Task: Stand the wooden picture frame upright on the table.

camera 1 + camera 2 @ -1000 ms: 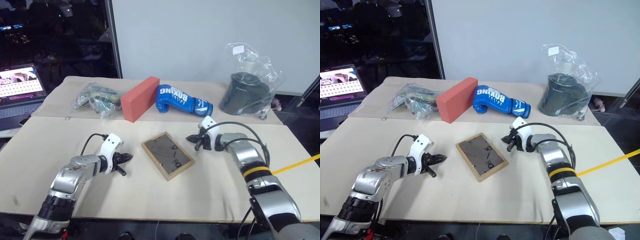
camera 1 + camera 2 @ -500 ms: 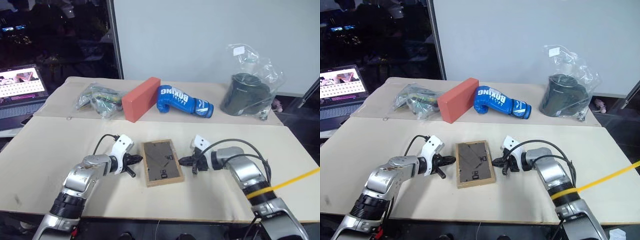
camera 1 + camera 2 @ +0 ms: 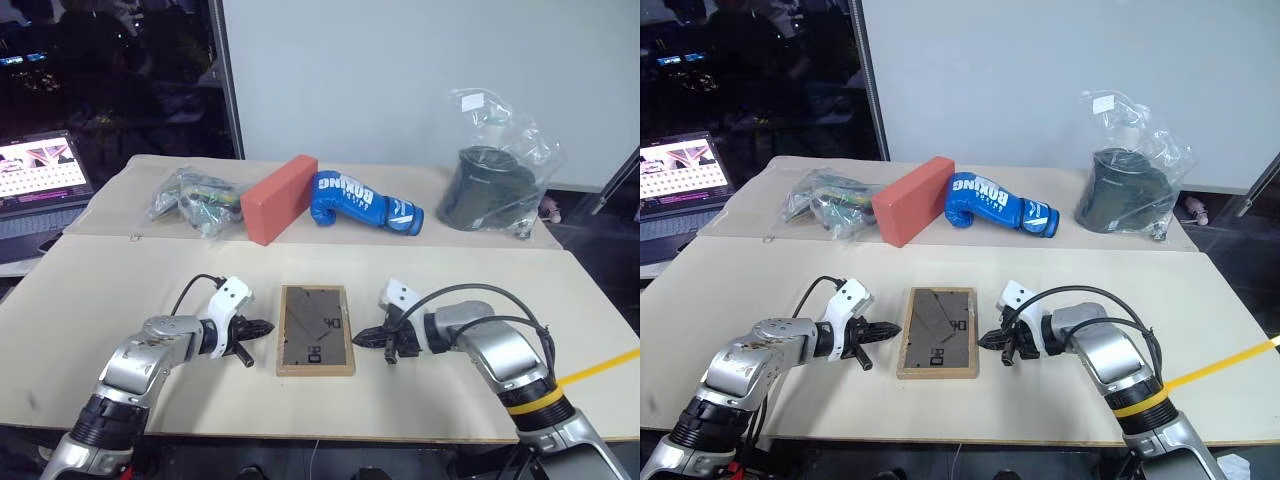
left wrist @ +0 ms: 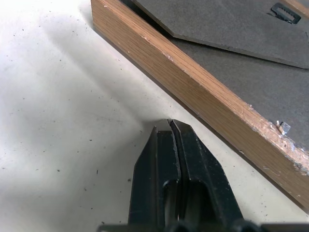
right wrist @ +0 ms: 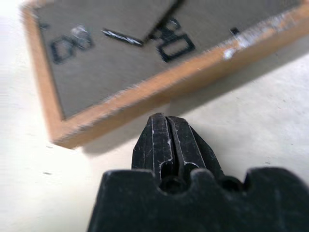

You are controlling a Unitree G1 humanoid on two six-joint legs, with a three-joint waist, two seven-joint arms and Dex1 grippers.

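- The small rectangular light-wood picture frame [image 3: 315, 329] lies flat, dark back up with its fold-out stand folded down, on the near panel of the light beige two-panel table [image 3: 440, 290], just this side of the seam.
- My left gripper [image 3: 262, 327] is clenched with nothing in it, its tip just beside the frame's left long edge and apparently not touching; the left wrist view shows a sliver of table between them.
- My right gripper [image 3: 362, 339] is likewise clenched on nothing, just beside the frame's right long edge.
- To do this step well, I judge I should press both tips evenly on opposite edges, tip the frame up and keep it from sliding.
- The stand probably must swing out, or the frame will likely fall back.
- Around the frame the tabletop is bare except for my two grippers; the near table edge is the closest limit.
- Beyond the frame, past the seam, a red brick-shaped block [image 3: 279, 197] and a blue boxing glove [image 3: 362, 201] sit well apart from it.
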